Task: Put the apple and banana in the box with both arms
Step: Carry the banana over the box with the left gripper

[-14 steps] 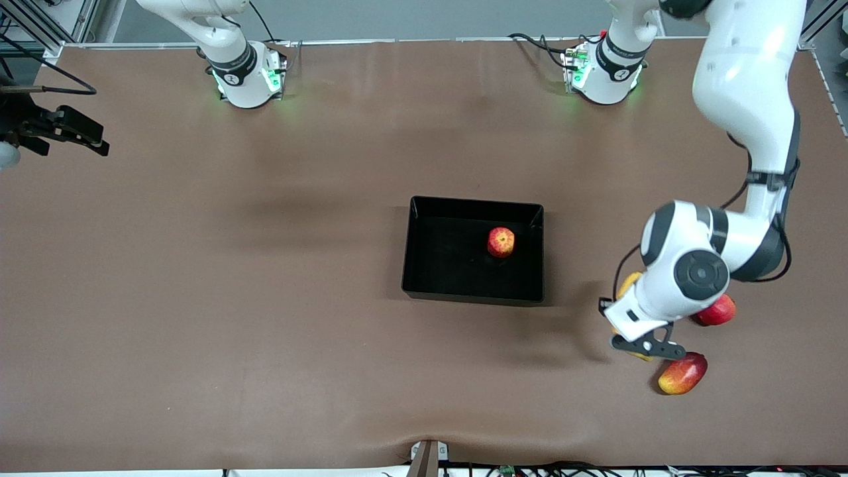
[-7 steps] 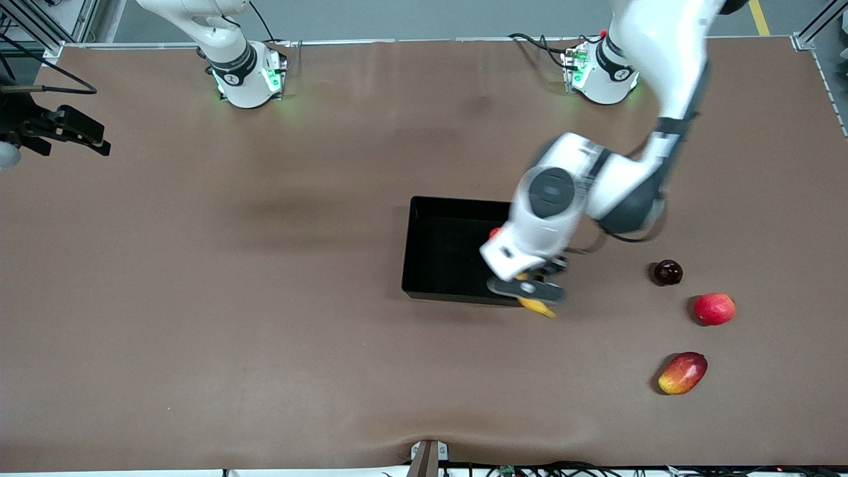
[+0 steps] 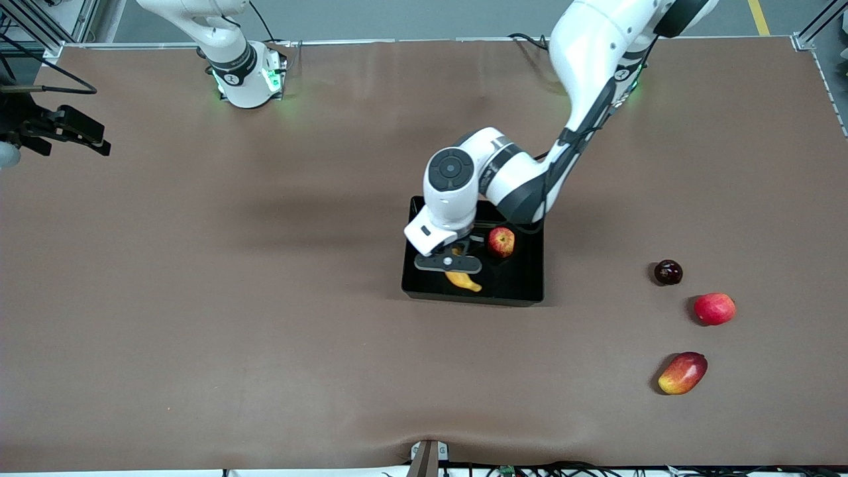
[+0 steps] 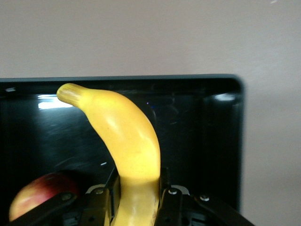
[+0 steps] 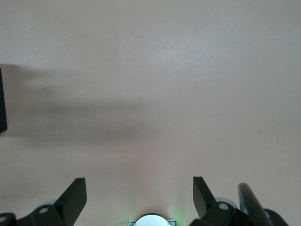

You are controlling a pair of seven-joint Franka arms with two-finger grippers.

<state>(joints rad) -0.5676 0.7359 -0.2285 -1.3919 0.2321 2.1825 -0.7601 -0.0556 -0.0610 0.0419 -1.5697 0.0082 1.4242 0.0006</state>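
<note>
**Banana over the box, risk in the release**

Our left claw (image 3: 448,262) grips the banana (image 3: 463,280) over the box (image 3: 530,291), where the apple (image 3: 501,242) already lies. Released carelessly, the banana could tip over the near wall or knock the apple. Our right claw (image 3: 63,129) waits, spread wide and empty, over the table's (image 3: 265,331) right-arm end.

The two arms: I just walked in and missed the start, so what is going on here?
The left claw is shut on the banana and holds it over the box, where the apple already lies. The right claw waits open over the right arm's end of the table. Three other fruits lie toward the left arm's end.
</note>
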